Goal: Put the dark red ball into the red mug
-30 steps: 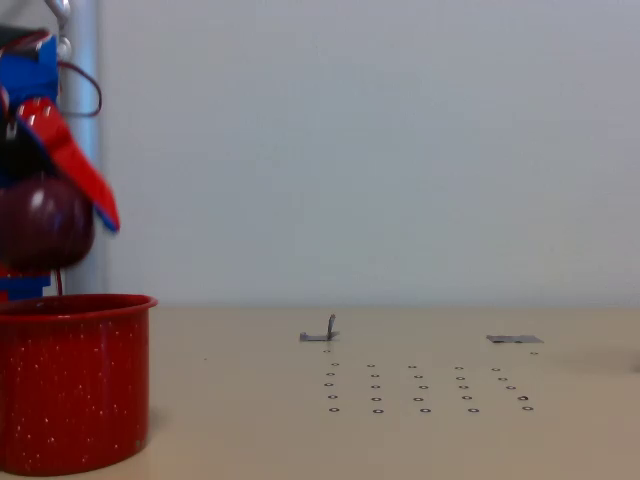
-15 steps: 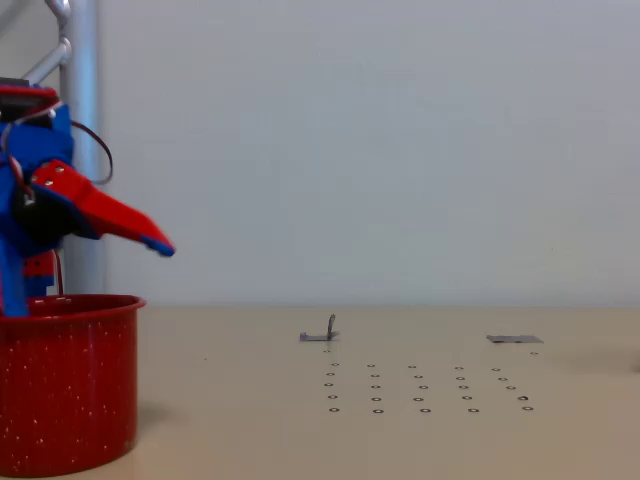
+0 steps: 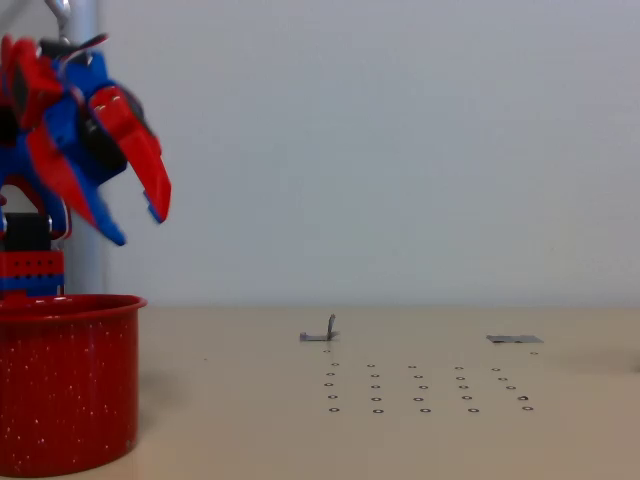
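Note:
The red mug, bright red with white speckles, stands at the lower left of the fixed view on the beige table. Above it and slightly to the right hangs my red-and-blue gripper, open, its two fingers pointing down with nothing between them. The dark red ball is out of view; the mug's inside is hidden from this low angle.
A grey metal post rises behind the arm at the left. A small metal bracket and a flat grey plate lie on the table, with rows of small holes in front of them.
The gripper held the ball above the mug a second ago, then opened and the ball vanished from sight. The gripper has since risen and its fingers swung downward. The mug shifted slightly left.

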You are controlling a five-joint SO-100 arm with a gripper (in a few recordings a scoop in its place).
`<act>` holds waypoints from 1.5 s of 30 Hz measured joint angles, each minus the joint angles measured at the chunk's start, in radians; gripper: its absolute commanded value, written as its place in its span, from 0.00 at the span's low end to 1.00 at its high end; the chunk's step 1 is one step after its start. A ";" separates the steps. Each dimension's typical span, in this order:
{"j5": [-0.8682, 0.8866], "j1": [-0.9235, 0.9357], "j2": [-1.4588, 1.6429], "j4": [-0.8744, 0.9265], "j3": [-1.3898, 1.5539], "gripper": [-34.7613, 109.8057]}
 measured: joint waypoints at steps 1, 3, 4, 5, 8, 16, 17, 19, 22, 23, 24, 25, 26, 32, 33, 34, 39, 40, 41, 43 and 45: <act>0.000 -0.018 0.000 0.077 -0.018 0.23; 0.025 -0.048 0.021 0.221 -0.040 0.23; 0.049 -0.066 0.055 0.275 -0.041 0.23; 0.080 -0.087 0.094 0.311 -0.041 0.23; 0.176 -0.184 0.178 0.341 -0.043 0.23; 0.563 -0.368 0.319 0.325 0.258 0.23; 0.611 -0.371 0.339 0.313 0.308 0.23; 0.684 -0.397 0.394 0.302 0.413 0.23; 0.733 -0.419 0.540 0.264 0.583 0.23; 0.736 -0.420 0.603 0.249 0.641 0.23; 0.736 -0.426 0.663 0.239 0.701 0.23; 0.735 -0.430 0.712 0.239 0.755 0.23; 0.735 -0.431 0.758 0.235 0.804 0.23; 0.736 -0.428 1.000 0.212 0.969 0.23; 0.750 -0.439 1.049 0.215 0.973 0.23; 0.764 -0.456 1.088 0.236 0.983 0.23; 0.764 -0.472 1.137 0.325 0.994 0.23; 0.764 -0.472 1.137 0.327 0.994 0.23; 0.764 -0.472 1.137 0.327 0.994 0.23; 0.785 -0.472 1.137 0.327 0.994 0.23; 0.790 -0.472 1.137 0.327 0.994 0.23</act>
